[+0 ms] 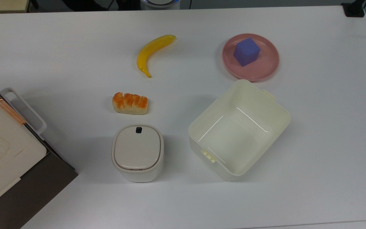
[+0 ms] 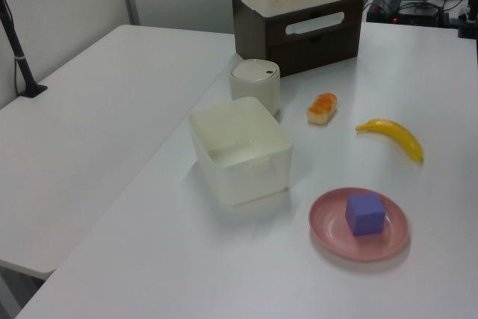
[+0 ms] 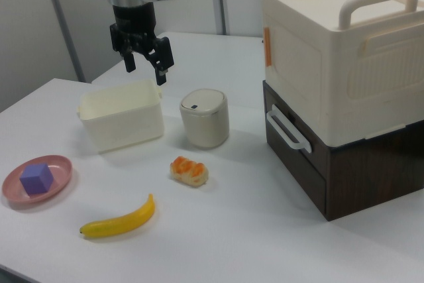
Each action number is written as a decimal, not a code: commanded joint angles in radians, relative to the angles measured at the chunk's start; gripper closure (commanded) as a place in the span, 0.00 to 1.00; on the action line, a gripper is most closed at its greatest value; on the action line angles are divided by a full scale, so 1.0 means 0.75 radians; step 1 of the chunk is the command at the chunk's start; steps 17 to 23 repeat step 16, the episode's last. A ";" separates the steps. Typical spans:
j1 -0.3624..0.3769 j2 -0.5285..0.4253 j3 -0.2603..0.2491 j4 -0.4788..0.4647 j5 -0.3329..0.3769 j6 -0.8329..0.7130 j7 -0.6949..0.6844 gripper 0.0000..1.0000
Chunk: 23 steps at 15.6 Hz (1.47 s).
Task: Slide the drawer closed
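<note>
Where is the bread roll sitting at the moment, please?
In the top view the bread roll lies left of centre, between the banana and the lidded container.

Drawer (image 3: 295, 140) front – dark wood grain, matt; cream bin (image 1: 240, 130) – smooth glossy plastic.

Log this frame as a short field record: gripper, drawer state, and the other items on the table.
gripper: open, holding nothing, raised above the cream bin
drawer: front flush with the dark cabinet, looks closed
handle: white loop, untouched
lidded container: upright, lid on
bread: on the table
banana: on the table
plate: holds the purple cube
</note>
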 commanded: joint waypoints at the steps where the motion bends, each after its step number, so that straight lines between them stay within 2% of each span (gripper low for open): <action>1: 0.022 0.010 0.004 -0.004 -0.066 -0.028 -0.144 0.00; 3: 0.030 0.023 0.029 -0.004 -0.109 -0.028 -0.168 0.00; 6: 0.032 0.021 0.033 -0.002 -0.119 -0.033 -0.244 0.00; 9: 0.034 0.014 0.037 0.006 -0.103 -0.028 -0.022 0.00; 11: 0.034 0.016 0.055 0.006 -0.101 -0.024 0.034 0.00; 23: 0.034 0.021 0.061 0.006 -0.099 -0.024 0.046 0.00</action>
